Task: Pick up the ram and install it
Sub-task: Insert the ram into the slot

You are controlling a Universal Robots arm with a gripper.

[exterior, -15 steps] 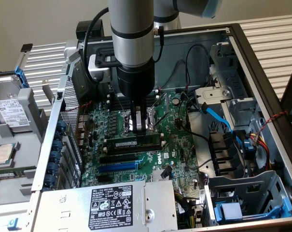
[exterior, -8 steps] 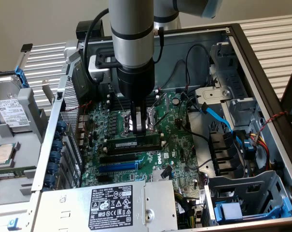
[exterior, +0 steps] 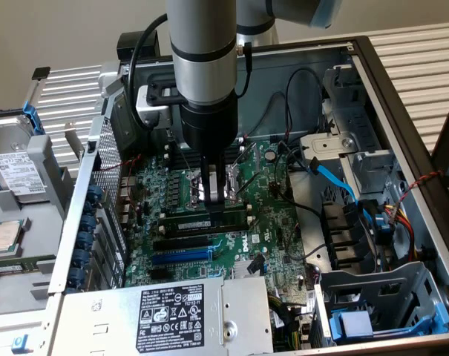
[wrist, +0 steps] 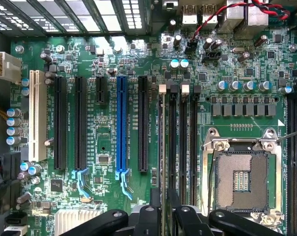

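Your jaws stand slightly parted over the long thin green ram stick (exterior: 202,221), which lies among the black memory slots (wrist: 183,142) at frame centre. If 1 end sits high, pressing could skew it. The green motherboard (wrist: 104,147) sits in a crowded grey metal case (exterior: 283,63) on a ribbed pale counter (exterior: 417,44).

Making out only white print and compliance marks on supply label (exterior: 172,315) at six o'clock, too fine for reading; finding equally unreadable print on drive label (exterior: 18,178) at nine o'clock.
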